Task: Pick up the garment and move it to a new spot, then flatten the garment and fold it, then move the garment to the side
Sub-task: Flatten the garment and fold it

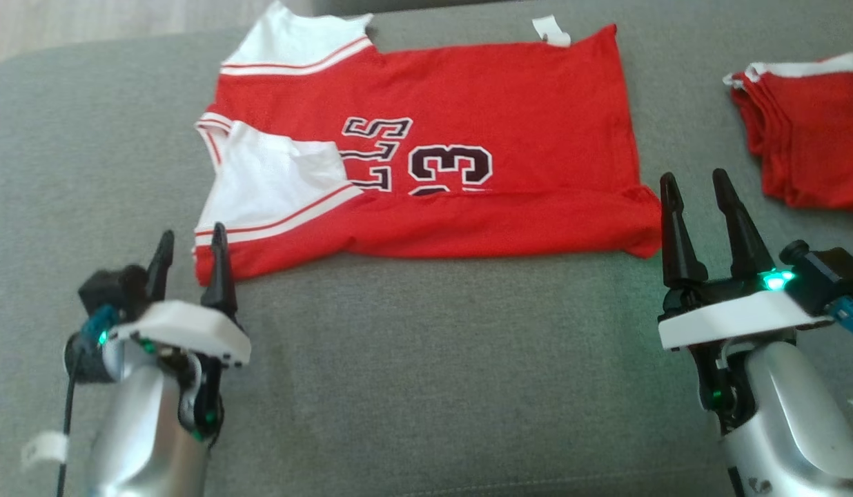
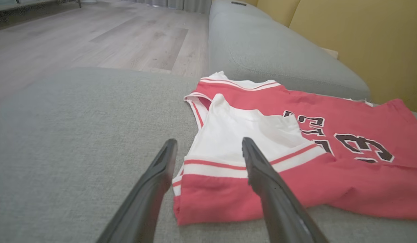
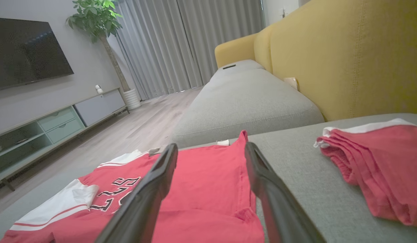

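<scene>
**Jersey.** The red jersey [image 1: 468, 138] lies flat on the grey cushion [image 1: 426, 359], at the far centre of it. The neck and the white shoulder panels point left; the hem points right. The near long edge is folded over toward the far side, and this fold covers the lower part of the black number. A white label [image 1: 551, 31] shows at the far edge.

**Left tool.** The left tool [image 1: 192, 233] stands at the near left corner of the jersey, with its fingers spread wide and nothing between them. In the left wrist view the two fingers straddle the corner: one is over bare cushion, the other over the white striped panel. Contact with the cloth cannot be determined.

**Right tool.** The right tool [image 1: 695, 176] stands just right of the near right corner of the jersey, at the hem. Its fingers are spread wide and hold nothing. In the right wrist view one finger lies over the red cloth and the other over the cushion beside the hem.

**Other items.** A stack [image 1: 813, 131] of folded red cloth with a white trim lies at the far right of the cushion, well apart from the jersey. A yellow backrest [image 3: 346, 57] rises beyond it.
</scene>
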Tool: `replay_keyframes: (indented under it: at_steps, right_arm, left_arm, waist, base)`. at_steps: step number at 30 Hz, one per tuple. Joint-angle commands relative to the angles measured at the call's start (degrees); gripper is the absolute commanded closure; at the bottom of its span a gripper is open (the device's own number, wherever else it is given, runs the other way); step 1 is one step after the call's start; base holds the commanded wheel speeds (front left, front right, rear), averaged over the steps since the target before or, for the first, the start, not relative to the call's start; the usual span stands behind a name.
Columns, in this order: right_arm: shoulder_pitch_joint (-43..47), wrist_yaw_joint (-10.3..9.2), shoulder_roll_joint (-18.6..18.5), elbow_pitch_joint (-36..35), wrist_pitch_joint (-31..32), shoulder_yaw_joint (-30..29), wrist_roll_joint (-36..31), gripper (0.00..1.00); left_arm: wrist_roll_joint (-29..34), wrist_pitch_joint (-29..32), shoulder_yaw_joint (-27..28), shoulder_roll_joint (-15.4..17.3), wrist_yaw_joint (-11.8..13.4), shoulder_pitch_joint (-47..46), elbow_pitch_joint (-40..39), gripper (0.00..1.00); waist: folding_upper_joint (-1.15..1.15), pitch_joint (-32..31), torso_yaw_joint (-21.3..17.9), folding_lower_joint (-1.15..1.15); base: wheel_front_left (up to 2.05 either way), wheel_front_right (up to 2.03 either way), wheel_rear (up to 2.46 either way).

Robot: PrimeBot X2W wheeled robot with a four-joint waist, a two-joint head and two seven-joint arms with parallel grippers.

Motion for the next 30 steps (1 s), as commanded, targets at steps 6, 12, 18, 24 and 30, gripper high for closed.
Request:
replay_keyframes:
  at_steps: [6, 12, 18, 24, 30]
  right_arm:
    - [-2.0, -0.05, 0.2, -2.1, 0.4, 0.5, -0.6, 0.00]
    - [-2.4, -0.05, 0.3, -2.0, 0.5, 0.5, -0.8, 0.00]
    - [-2.5, -0.05, 0.2, -0.4, 2.1, -0.4, -2.0, 0.00]
    - [-2.8, -0.05, 1.3, 3.5, 6.6, -3.5, -5.2, 0.00]
    - [-3.8, -0.05, 2.5, 7.9, 10.9, -6.1, -7.4, 0.00]
  left_arm:
    - [1.4, 0.9, 0.6, 3.0, -0.5, -7.8, 10.9, 0.00]
    - [2.1, 1.3, 0.2, 3.8, 1.1, -11.0, 18.3, 0.00]
    - [2.7, 2.1, -1.4, 3.5, 0.6, -13.1, 23.8, 0.62]
    - [2.5, -0.1, -1.7, 2.8, 0.0, -14.3, 21.4, 1.00]
    - [2.9, -0.3, -1.3, 2.0, -0.8, -12.8, 11.9, 1.00]
  waist:
    - [0.00, 2.4, -1.6, 0.00]
    - [0.00, 3.0, -2.0, 0.00]
    - [0.00, 3.0, -1.8, 0.00]
    - [0.00, 2.5, -0.1, 0.00]
    - [0.00, 2.3, 2.1, 0.00]
  base:
    - [0.00, 0.00, 0.00]
    - [0.00, 0.00, 0.00]
    - [0.00, 0.00, 0.00]
    - [0.00, 0.00, 0.00]
    - [0.00, 0.00, 0.00]
